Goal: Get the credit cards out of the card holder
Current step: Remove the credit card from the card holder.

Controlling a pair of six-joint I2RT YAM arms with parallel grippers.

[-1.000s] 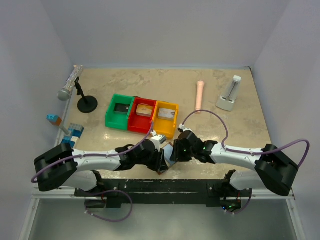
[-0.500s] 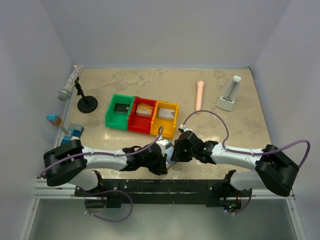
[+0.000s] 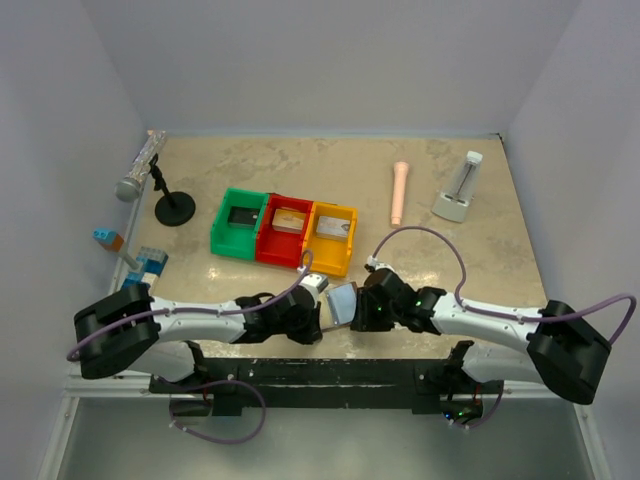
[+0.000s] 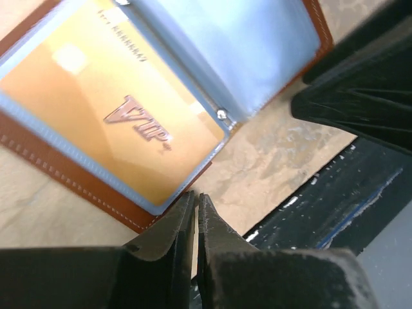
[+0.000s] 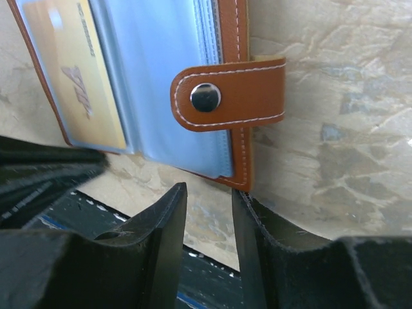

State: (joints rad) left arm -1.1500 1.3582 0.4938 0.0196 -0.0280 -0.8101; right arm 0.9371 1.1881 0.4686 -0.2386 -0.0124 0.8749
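Card holder [image 4: 193,64] open flat on table [image 4: 270,154], near front edge; gold VIP card [image 4: 112,109] in clear sleeve. Left gripper [image 4: 195,196] pinched together, empty, at holder rim. Right gripper [image 5: 209,193] narrowly parted, empty.

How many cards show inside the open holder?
1: a gold VIP card in the open brown leather bifold card holder; others may hide under its pale blue-grey pages.

green bin [image 3: 231,246], red bin [image 3: 278,253], yellow bin [image 3: 327,261]
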